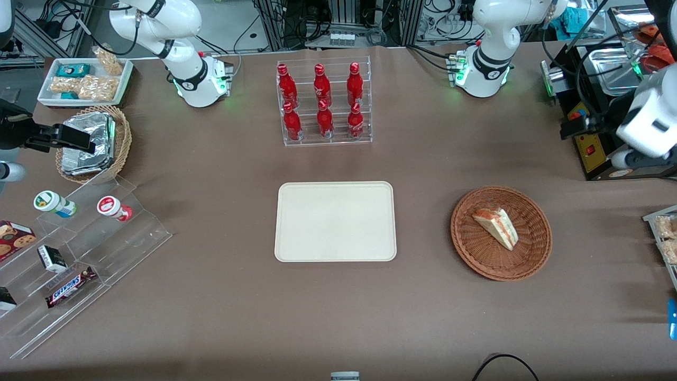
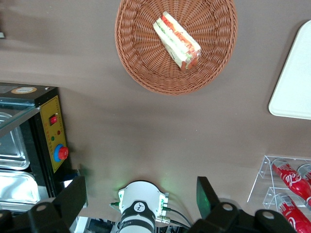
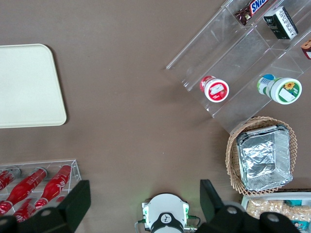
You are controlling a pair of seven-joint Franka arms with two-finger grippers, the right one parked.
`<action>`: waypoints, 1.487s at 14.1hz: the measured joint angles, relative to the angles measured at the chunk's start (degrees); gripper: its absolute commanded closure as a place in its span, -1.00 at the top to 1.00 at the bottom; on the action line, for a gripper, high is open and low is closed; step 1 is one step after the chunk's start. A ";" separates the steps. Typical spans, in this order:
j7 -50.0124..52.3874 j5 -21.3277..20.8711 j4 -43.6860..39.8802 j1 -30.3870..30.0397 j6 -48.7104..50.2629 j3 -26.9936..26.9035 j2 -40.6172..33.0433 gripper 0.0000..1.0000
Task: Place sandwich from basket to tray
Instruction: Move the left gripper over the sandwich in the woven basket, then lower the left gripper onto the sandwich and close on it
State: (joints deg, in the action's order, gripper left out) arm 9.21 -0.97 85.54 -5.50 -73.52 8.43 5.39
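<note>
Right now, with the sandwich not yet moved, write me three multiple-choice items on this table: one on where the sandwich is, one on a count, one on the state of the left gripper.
1. Where does the sandwich lie?
A. In the basket
B. On the tray
C. On the bare table

2. How many red bottles stand in the clear rack?
A. Four
B. Six
C. Nine

3. How is the left gripper?
A. Shut on the sandwich
B. Open, high above the table, holding nothing
C. Resting on the tray

Answers:
1. A: the wedge sits inside the round wicker basket, while the tray is bare.
2. B: the front view shows two rows of three.
3. B: the left wrist view shows its fingers spread wide, with the basket seen from well above.
</note>
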 measured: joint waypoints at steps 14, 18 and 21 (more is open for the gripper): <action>27.26 0.01 12.97 6.09 -40.04 0.62 19.25 1.00; 30.42 0.01 13.20 6.39 -40.18 0.20 19.57 1.00; 31.30 0.01 13.69 5.90 -39.72 -1.14 19.78 1.00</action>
State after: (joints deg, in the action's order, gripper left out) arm 40.52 -0.97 99.23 0.40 -113.24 7.29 25.18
